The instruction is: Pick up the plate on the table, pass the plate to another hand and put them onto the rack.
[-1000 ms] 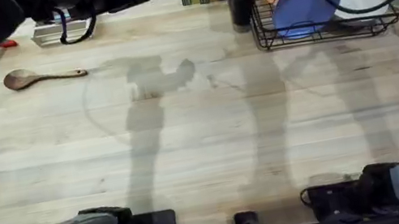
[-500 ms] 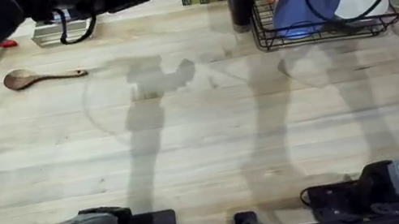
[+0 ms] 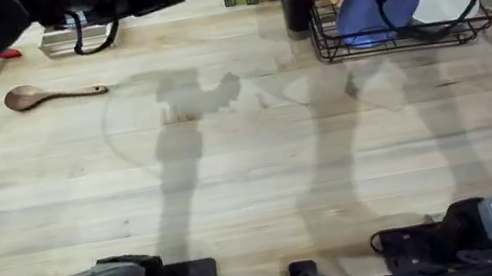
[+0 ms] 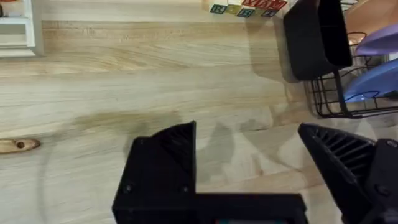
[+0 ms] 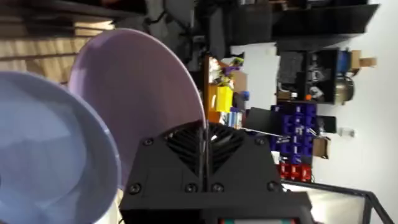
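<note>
Right gripper point(image 5: 204, 144) clamped on plate point(image 5: 140, 93) over far-right rack point(image 3: 391, 36), left gripper point(image 4: 249, 162) jaws apart; risks clipping blue plate point(image 5: 50, 149) w/ misaligned slot.

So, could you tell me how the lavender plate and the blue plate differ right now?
The lavender plate is pale purple and clamped at its rim by the right gripper, held above the rack; the blue plate is darker and already stands in the rack's slots, free of any gripper. In the right wrist view the lavender plate sits behind the blue one. Both are round, glossy and on edge.
</note>
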Controlling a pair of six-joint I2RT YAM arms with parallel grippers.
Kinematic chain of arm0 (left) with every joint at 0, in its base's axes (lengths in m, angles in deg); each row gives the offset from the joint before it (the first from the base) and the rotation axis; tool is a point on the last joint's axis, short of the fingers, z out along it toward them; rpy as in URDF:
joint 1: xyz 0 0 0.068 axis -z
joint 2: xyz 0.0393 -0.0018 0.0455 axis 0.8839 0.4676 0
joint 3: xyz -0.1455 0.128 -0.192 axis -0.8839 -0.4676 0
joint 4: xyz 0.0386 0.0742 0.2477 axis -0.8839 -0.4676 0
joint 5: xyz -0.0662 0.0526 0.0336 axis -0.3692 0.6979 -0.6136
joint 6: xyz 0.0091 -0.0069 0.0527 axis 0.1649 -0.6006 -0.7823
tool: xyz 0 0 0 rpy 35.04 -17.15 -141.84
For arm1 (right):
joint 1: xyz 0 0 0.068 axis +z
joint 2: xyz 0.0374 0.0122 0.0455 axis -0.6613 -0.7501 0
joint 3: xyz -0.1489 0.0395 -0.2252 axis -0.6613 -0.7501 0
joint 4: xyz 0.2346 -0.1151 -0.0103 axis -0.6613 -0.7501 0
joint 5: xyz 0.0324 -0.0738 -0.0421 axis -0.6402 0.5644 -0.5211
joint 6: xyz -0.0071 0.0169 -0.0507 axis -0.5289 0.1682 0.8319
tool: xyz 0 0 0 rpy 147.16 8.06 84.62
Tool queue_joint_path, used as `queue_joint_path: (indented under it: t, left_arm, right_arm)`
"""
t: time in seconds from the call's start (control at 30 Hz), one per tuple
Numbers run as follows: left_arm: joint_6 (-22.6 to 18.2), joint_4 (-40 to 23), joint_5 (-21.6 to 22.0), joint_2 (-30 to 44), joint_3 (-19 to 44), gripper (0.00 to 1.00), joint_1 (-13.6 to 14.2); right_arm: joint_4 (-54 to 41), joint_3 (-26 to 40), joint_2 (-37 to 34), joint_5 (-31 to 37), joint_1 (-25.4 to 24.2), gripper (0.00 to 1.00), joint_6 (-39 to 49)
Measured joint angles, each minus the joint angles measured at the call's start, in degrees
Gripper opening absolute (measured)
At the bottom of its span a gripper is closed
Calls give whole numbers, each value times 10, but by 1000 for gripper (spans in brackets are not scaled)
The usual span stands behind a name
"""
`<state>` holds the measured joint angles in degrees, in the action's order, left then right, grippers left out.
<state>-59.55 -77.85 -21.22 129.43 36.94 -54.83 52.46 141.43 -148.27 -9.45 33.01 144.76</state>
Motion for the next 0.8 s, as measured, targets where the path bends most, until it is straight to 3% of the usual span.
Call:
queue_joint_path:
  t: [0.8]
  left_arm:
    - [0,0,0,0,0,994,0]
  right_arm:
    - [19,2,-77,24,0,28,55]
